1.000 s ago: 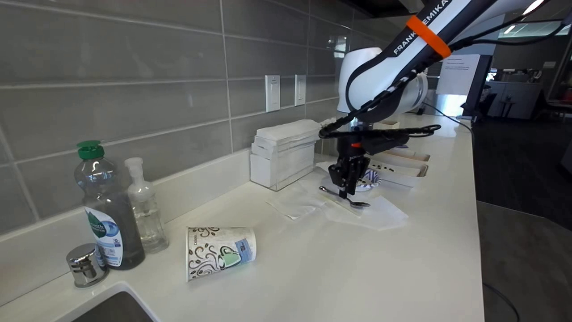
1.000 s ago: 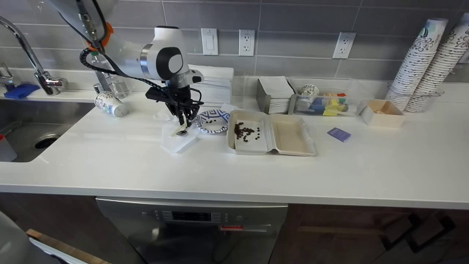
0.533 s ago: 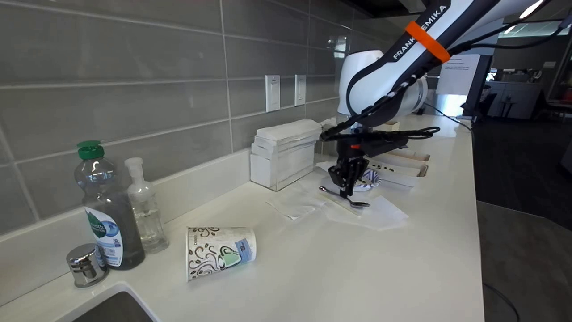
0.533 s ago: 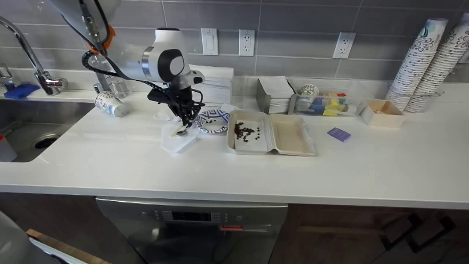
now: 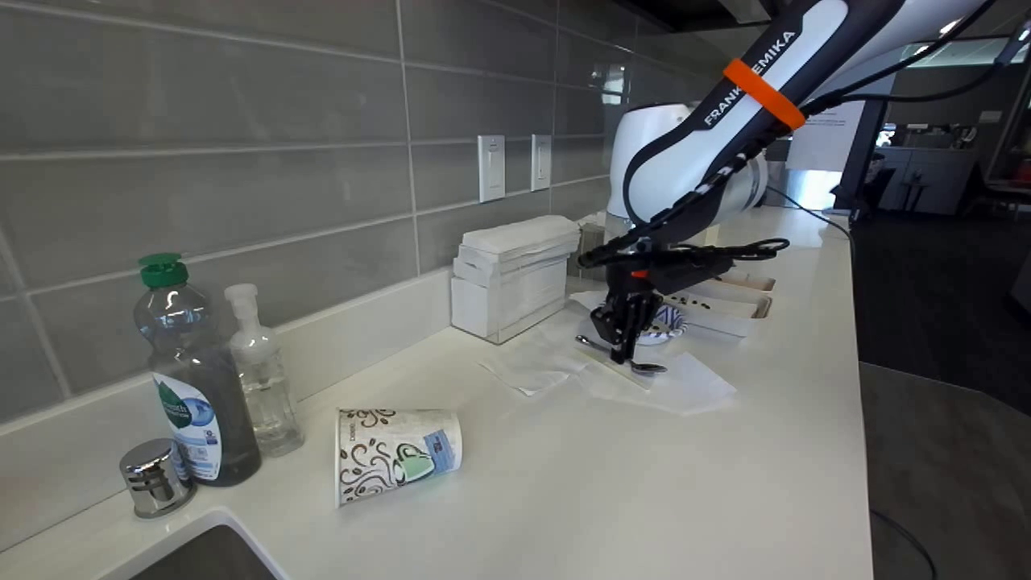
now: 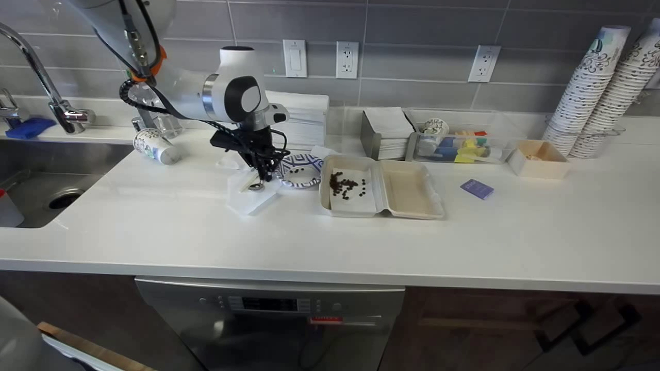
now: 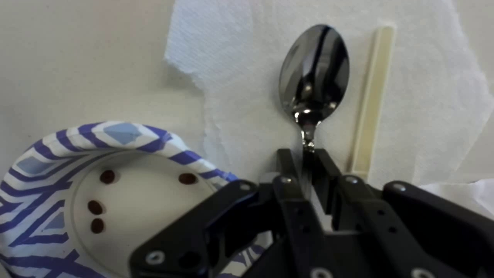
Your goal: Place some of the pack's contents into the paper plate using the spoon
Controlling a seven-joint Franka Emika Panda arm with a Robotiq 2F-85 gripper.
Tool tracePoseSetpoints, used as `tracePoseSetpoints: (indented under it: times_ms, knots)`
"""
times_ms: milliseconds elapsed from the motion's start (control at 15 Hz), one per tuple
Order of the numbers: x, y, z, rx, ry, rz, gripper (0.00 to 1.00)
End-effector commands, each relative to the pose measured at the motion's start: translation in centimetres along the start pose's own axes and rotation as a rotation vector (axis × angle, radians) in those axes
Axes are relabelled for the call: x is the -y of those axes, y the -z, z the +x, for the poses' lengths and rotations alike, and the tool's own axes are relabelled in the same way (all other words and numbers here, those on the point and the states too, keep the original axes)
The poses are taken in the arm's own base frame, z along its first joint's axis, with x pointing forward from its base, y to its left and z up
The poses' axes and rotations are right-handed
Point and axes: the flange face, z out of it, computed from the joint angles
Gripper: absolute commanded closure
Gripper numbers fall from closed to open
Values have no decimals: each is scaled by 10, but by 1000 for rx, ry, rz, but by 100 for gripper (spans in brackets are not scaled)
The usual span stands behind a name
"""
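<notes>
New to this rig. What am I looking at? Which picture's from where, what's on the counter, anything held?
This is a robot arm ending in a two-fingered gripper. The two wide pictures are taken from outside the robot; the close-up is from its wrist. On the counter, a spoon lies on a white napkin beside a pale narrow stick. Near it is a blue-patterned paper plate with a few dark bits in it; beside the plate sits an open pack with more dark bits. A printed paper cup lies on its side. The gripper's fingers stand close on either side of the spoon's handle; whether they grip it, the pictures don't settle.
</notes>
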Motion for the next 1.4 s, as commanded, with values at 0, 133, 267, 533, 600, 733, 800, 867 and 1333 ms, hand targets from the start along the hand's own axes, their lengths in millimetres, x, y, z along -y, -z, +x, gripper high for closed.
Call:
tracePoseSetpoints:
  times_ms: [0, 133, 267, 533, 600, 733, 800, 867, 1333]
  knots:
    - [2, -6, -2, -15, 2, -8, 89]
    - [7, -1, -2, -21, 8, -5, 96]
    - [15, 11, -3, -30, 16, -1, 98]
    - [32, 55, -11, -82, 35, 1, 98]
    - [34, 65, -11, -99, 36, 5, 98]
    - [34, 92, -13, -144, 32, 3, 98]
    - [24, 104, -12, -177, 20, -18, 98]
    - [16, 114, -11, -203, 12, -37, 98]
    - [-135, 167, -4, -457, -239, -184, 98]
